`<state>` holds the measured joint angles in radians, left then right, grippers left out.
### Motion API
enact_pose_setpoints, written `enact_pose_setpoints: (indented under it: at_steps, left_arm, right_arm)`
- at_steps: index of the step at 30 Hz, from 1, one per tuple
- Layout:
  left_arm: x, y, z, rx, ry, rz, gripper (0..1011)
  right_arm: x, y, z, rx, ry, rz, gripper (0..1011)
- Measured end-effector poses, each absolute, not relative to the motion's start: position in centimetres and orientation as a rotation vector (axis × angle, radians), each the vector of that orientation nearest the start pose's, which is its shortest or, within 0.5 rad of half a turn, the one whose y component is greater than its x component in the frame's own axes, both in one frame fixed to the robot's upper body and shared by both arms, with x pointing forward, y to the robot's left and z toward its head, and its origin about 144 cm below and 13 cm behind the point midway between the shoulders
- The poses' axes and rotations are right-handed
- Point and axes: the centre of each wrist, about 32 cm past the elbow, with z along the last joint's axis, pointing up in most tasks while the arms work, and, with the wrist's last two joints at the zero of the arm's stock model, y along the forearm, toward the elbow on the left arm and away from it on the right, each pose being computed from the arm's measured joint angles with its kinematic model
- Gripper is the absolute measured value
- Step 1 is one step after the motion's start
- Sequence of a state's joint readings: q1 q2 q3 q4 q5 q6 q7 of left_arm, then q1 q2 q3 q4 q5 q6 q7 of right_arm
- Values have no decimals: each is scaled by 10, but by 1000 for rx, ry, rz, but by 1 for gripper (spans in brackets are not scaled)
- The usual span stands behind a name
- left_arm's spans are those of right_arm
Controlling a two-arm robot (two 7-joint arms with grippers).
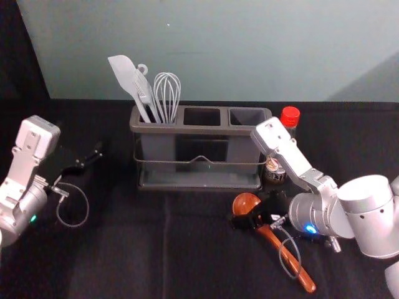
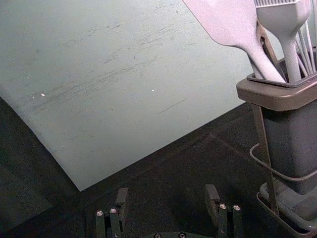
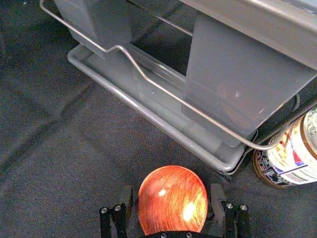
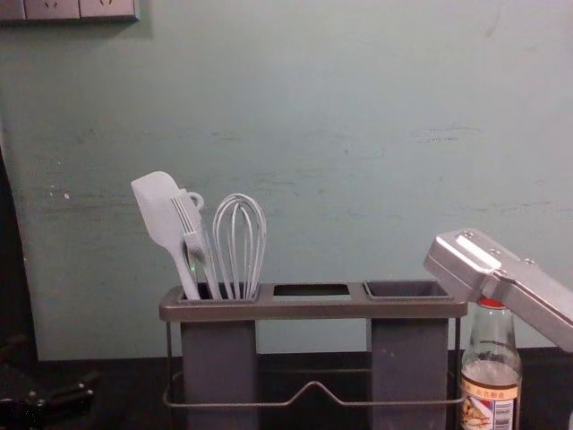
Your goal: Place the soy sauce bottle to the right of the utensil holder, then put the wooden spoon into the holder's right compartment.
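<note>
Wooden spoon [image 1: 290, 261] near right — right gripper [image 1: 254, 216] at its bowl, fingers apart; left gripper [image 1: 90, 159] left, fingers parted — soy sauce bottle [image 1: 275, 170] farther, just right of holder [image 1: 199, 130].

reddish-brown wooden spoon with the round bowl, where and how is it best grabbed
Probably by its slim, straight handle just below the bowl, from above, closing across it: it seems to lie flat, and the bowl is wide and rounded.
</note>
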<state>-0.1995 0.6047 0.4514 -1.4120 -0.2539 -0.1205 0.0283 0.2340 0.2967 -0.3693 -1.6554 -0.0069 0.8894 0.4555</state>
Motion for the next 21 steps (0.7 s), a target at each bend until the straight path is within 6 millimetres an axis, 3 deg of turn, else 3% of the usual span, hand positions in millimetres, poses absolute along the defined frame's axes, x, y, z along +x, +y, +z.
enact_pose_setpoints:
  at_steps: [21]
  left_arm:
    - [489, 310, 1140, 304, -285, 1248, 1000]
  right_arm:
    - [496, -194, 1214, -740, 291, -880, 1002]
